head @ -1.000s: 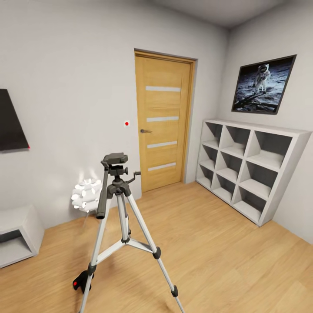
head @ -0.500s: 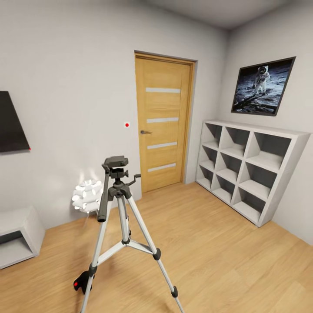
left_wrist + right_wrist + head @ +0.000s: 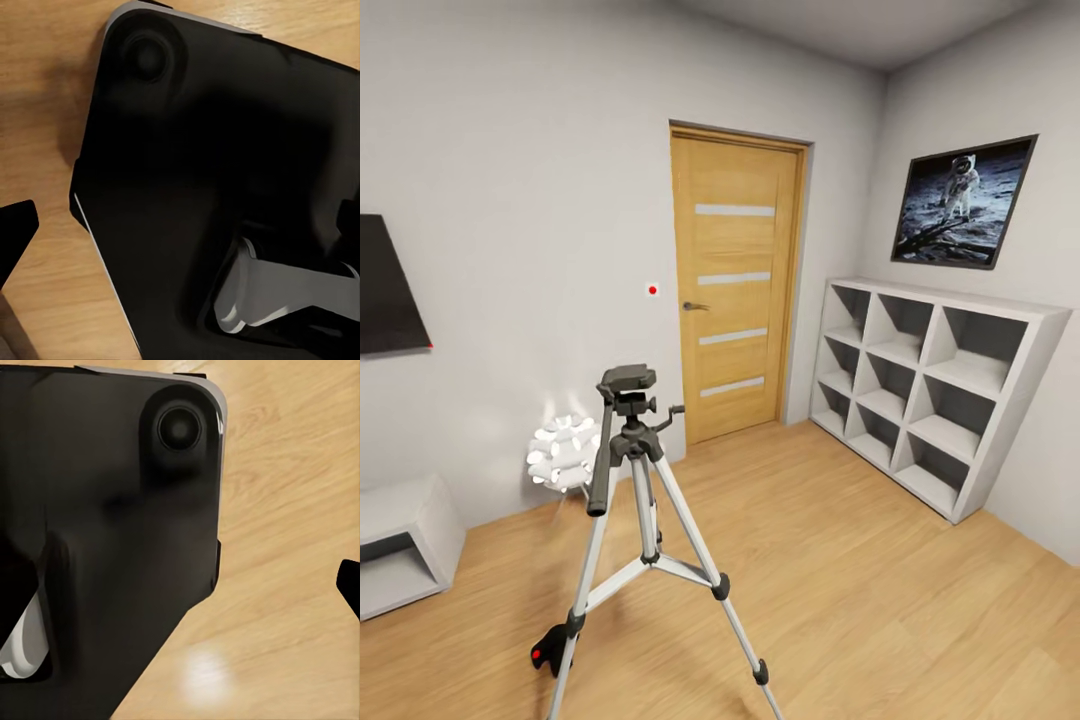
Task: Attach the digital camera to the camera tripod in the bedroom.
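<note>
Tripod dead ahead: the camera tripod (image 3: 645,520) stands on the wood floor (image 3: 880,590), one of it, three silver legs splayed, black head on top with the long pan handle hanging down beside one leg; the digital camera (image 3: 543,650), also just one, lies on the floor by the foot of the tripod's near leg, a small black lump with a red dot showing. Both are well out ahead of the grippers and clear of them. Each wrist view looks down on the robot's own dark base (image 3: 210,172) over planks, with a dark tip at one edge; whether either pincer is spread or closed, or holds anything, I cannot tell. My read on handling: the camera looks rigid, chunky and light, best pinched across its body, keeping off the lens; the tripod seems light and top-heavy, so a push on the head could tip it; steady it at the centre column. Count around the room: one wooden door (image 3: 738,285), one white cube shelf (image 3: 935,385) of nine compartments, one framed astronaut picture (image 3: 963,200).
</note>
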Robot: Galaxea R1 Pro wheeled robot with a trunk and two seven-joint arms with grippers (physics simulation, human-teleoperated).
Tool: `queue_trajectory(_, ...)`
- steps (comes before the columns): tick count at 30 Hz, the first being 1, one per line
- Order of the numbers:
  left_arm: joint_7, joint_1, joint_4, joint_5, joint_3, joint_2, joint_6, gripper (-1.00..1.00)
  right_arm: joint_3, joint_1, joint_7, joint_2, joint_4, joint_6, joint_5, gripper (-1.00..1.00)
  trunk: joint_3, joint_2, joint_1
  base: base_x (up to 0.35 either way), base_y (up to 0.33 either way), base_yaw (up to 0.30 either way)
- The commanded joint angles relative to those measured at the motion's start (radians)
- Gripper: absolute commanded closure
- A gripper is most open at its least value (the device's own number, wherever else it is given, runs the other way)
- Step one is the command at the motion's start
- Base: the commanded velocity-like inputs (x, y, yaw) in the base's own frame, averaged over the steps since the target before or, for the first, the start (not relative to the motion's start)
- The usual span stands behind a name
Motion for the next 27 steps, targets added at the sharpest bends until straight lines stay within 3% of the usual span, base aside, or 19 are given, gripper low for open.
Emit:
queue_trajectory(1, 0.001, 0.0, -0.002, 0.004, 0.0, 0.0, -0.001, -1.0, 0.001, 0.0, 0.0, 0.0, 0.0, -0.003, 0.001, -1.0, 0.002, 0.006, -0.004, 0.0, 0.0, 0.0)
queue_trajectory(27, 0.001, 0.0, -0.002, 0.005, -0.001, 0.0, -0.001, -1.0, 0.001, 0.0, 0.0, 0.0, 0.0, -0.003, 0.001, -1.0, 0.084, 0.188, -0.103, 0.0, 0.0, 0.0)
